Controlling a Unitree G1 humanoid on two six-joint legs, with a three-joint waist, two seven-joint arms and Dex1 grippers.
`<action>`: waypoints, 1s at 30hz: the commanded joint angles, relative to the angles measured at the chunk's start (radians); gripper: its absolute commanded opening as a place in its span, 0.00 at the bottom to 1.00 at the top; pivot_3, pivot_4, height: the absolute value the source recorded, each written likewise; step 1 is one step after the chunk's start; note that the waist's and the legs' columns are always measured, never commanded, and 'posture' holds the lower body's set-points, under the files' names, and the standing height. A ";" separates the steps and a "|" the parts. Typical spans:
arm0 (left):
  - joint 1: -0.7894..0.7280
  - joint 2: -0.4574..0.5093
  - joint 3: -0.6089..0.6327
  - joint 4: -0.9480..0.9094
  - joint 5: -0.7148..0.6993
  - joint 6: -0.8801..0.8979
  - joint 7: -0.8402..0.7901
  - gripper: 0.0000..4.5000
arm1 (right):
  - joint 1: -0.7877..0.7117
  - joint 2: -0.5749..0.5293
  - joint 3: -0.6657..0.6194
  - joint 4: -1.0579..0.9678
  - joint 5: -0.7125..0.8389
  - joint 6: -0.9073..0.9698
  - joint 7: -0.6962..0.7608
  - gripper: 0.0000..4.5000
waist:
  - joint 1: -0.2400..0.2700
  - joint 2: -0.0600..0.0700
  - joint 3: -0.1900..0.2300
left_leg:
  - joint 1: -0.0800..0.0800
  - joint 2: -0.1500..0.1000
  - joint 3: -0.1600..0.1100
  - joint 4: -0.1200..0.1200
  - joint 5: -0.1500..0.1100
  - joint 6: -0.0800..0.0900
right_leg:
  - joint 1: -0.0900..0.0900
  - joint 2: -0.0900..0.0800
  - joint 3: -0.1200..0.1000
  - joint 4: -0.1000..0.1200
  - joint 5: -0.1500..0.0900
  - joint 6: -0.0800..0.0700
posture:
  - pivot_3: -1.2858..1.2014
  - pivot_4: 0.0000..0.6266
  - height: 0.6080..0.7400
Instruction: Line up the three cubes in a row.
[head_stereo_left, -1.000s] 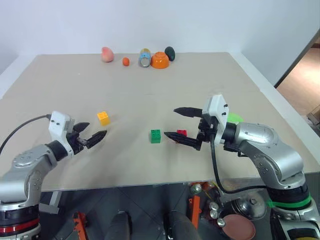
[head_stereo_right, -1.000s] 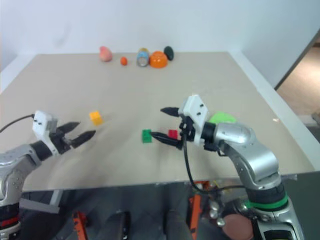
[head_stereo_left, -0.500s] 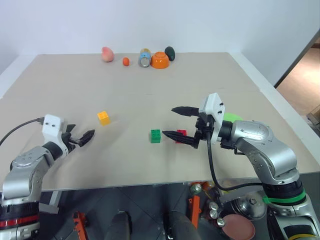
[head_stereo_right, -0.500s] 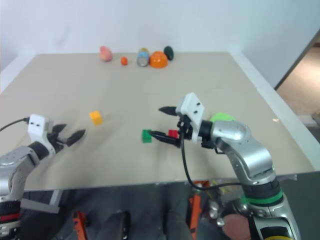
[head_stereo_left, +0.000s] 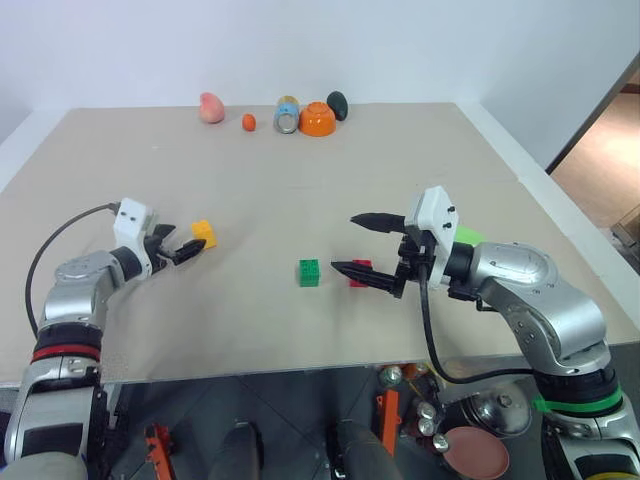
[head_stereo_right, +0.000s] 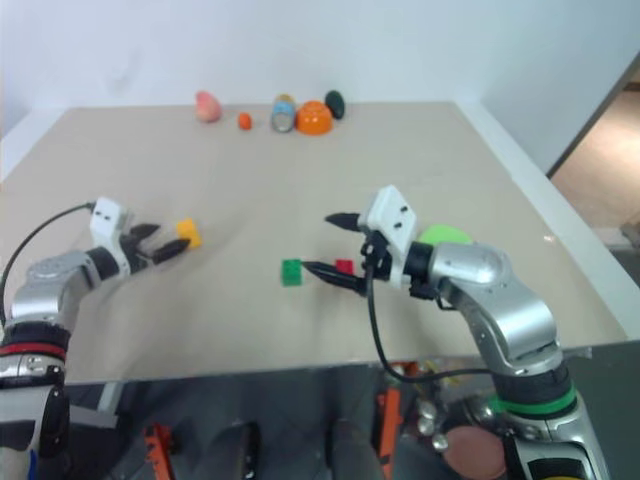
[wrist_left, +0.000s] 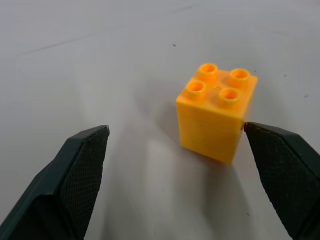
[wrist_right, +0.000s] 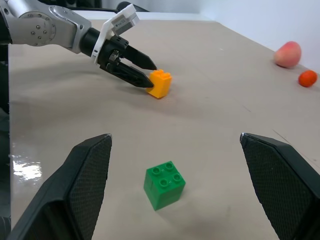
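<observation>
Toward the bench's (head_stereo_left: 120, 160) left edge, the left gripper (head_stereo_left: 186, 250) had its fingers spread around the yellow-orange cube (head_stereo_left: 204, 233), one fingertip (wrist_left: 280, 165) touching its side. A clean grasp would want the cube centred before closing. Mid-bench sat the green cube (head_stereo_left: 310, 272), the red cube (head_stereo_left: 361, 272) beside it. The right gripper (head_stereo_left: 361, 246) hung wide apart over them, holding nothing. An orange bowl stood at the back.
</observation>
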 joint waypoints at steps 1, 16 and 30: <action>-0.051 0.004 -0.022 0.075 0.027 -0.065 -0.046 0.99 | -0.004 -0.010 -0.041 -0.044 0.018 0.000 -0.008 0.95 | 0.000 0.000 0.000 | 0.000 0.000 0.000 0.000 0.000 0.000 | 0.000 0.000 0.000 0.000 0.000 0.000 | 0.52 0.24 0.99; -0.185 -0.039 -0.062 0.328 0.103 -0.189 -0.073 0.99 | -0.014 -0.020 -0.044 -0.038 0.020 -0.001 -0.005 0.95 | 0.004 0.000 0.000 | 0.000 0.000 0.000 0.001 0.000 0.001 | 0.001 0.000 0.000 0.000 0.001 0.001 | 0.52 0.24 0.99; -0.201 -0.042 -0.077 0.292 0.103 -0.213 -0.236 0.31 | -0.006 -0.042 -0.055 -0.041 0.030 0.001 0.016 0.95 | 0.004 0.000 0.000 | 0.000 0.000 0.000 0.001 0.001 0.001 | 0.001 0.000 0.000 0.000 0.001 0.001 | 0.52 0.24 0.99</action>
